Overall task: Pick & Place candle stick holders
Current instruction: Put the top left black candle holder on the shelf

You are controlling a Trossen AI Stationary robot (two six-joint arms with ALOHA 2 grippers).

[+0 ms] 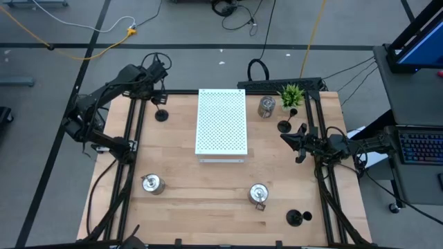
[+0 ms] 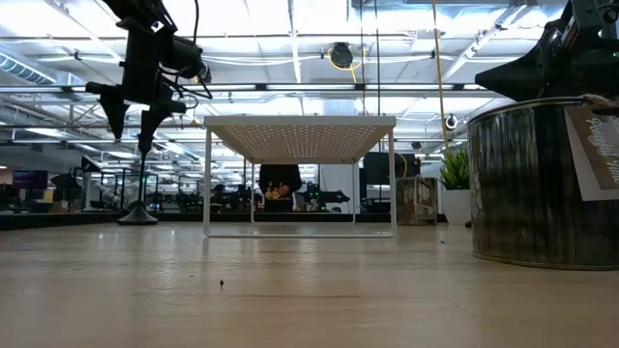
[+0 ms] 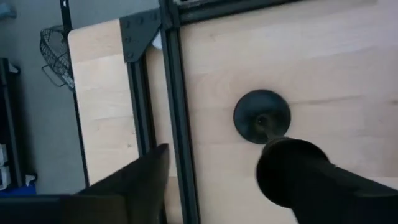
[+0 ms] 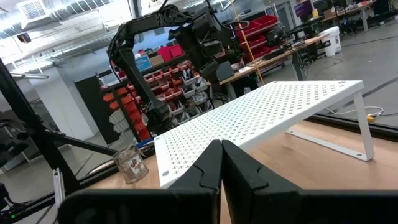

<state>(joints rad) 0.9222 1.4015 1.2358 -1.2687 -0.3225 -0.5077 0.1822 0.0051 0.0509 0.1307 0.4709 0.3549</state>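
A matte black candle stick holder [image 1: 161, 114] stands on its round base at the table's far left, with its thin stem [image 2: 142, 184] upright. My left gripper [image 2: 131, 135] hangs over it, pointing down and open. In the left wrist view the holder [image 3: 261, 116] lies beside one finger [image 3: 292, 174], not midway in the gap. Two more black holders [image 1: 284, 126] [image 1: 297, 216] and three silver ones [image 1: 152, 183] [image 1: 258, 194] [image 1: 267, 106] stand on the table. My right gripper [image 4: 221, 162] waits shut at the right edge. My left gripper comes at the black holder from above, its fingers pointing down. One fingertip [image 2: 145, 143] stands right at the top of the stem. I cannot tell whether it touches. The holder stands upright on the table.
A white perforated board [image 1: 221, 121] stands on legs at the table's far middle. A small green plant [image 1: 291, 95] is at the far right. Black frame rails [image 3: 177, 124] run along the table's left side, close to the holder. The near middle of the wood has a silver holder on it.
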